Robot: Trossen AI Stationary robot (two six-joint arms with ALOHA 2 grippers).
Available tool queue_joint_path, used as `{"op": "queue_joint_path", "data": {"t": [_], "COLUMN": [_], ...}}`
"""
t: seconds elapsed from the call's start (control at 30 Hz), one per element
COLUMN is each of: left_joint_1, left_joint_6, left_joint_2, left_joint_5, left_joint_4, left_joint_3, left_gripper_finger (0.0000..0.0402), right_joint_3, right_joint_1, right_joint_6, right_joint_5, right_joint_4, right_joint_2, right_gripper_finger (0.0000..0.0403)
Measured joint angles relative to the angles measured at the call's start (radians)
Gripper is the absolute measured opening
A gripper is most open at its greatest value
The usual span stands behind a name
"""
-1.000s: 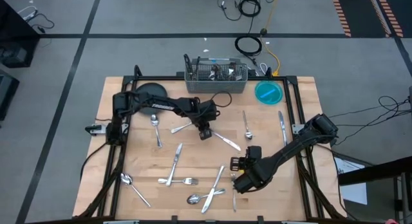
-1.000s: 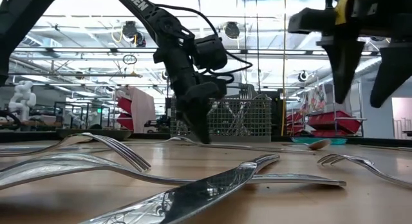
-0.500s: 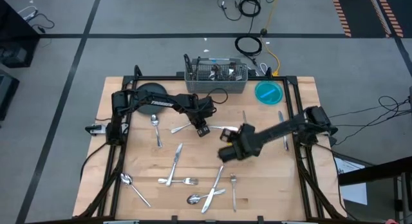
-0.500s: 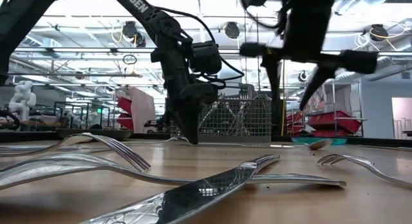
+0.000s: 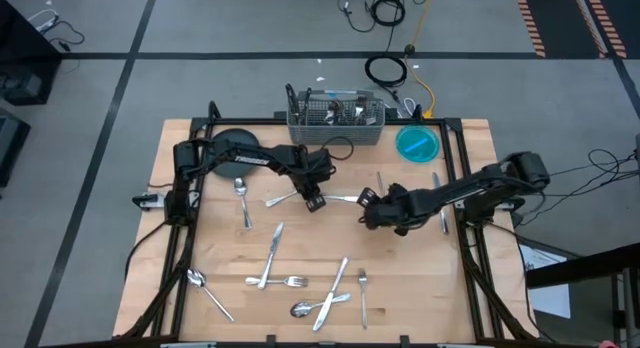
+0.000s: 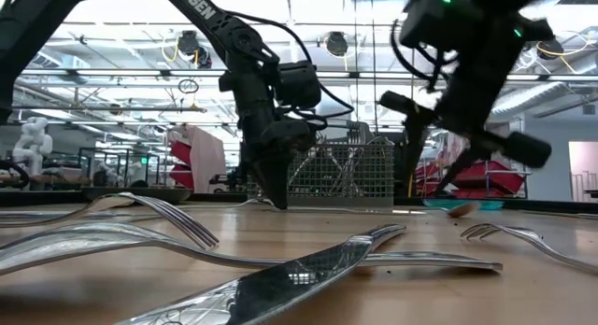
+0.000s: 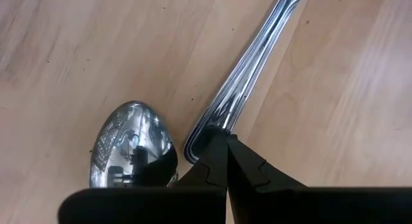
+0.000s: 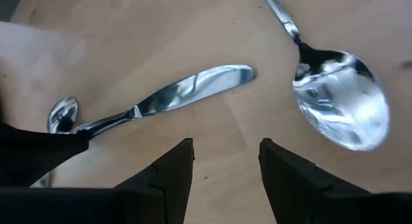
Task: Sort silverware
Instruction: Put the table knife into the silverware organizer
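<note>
Silverware lies scattered flat on the wooden table (image 5: 210, 238). At mid-table my left gripper (image 5: 314, 202) is shut, pointing steeply down, with its tips at the handle end of a table knife (image 8: 174, 95). A spoon's bowl (image 7: 132, 143) lies right beside that end. The knife's blade (image 5: 345, 199) points toward the table's right edge. My right gripper (image 8: 222, 147) hovers open above the table just past the blade tip. A large spoon (image 8: 341, 102) lies close to it. No piece is between its fingers. My left gripper's shut fingertips (image 7: 222, 143) meet the knife at the end of its ridged handle (image 7: 203, 130), coming from above and pointing steeply down. The knife lies flat on the table. Whether the tips press on the handle or only stand against its side, I cannot tell.
A grey wire-mesh caddy (image 5: 335, 118) with some pieces stands at the far edge, a dark round plate (image 5: 235, 148) to its left and a blue bowl (image 5: 417, 143) to its right. Several forks, spoons and knives (image 5: 290, 281) lie toward the near edge; another knife (image 5: 437, 193) lies at the right.
My right gripper has swept from the near right part of the table toward the far edge and the middle, sinking and rolling, and now hangs by the knife's blade. The knife has swung on the table: its blade end went toward the far edge, its handle end stayed at my left gripper.
</note>
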Motion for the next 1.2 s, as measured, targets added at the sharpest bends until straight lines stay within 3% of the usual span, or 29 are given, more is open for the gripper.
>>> {"op": "queue_joint_path", "data": {"t": [0.13, 0.43, 0.57, 0.73, 1.2], "left_joint_1": [0.006, 0.013, 0.012, 0.011, 0.004], "left_joint_6": [-0.003, -0.002, -0.002, 0.004, 0.06], "left_joint_2": [0.0, -0.018, -0.05, -0.098, -0.102], "left_joint_5": [0.023, 0.022, -0.004, -0.12, -0.148], "left_joint_4": [0.005, 0.009, -0.002, 0.0, 0.007], "left_joint_3": [-0.001, -0.005, -0.001, 0.004, -0.024], "left_gripper_finger": [0.0, 0.0, 0.0, 0.0, 0.0], "right_joint_3": [-0.081, -0.083, -0.083, -0.083, -0.083], "right_joint_1": [-0.017, -0.082, -0.089, -0.093, -0.097], "right_joint_6": [-0.092, -0.234, -0.255, -0.267, -0.275], "right_joint_5": [0.031, 0.045, 0.046, 0.066, 0.07], "right_joint_4": [0.136, 0.078, 0.079, 0.079, 0.08], "right_joint_2": [-0.058, -0.105, -0.105, -0.105, -0.105], "right_gripper_finger": [0.0168, 0.0169, 0.0169, 0.0169, 0.0169]}}
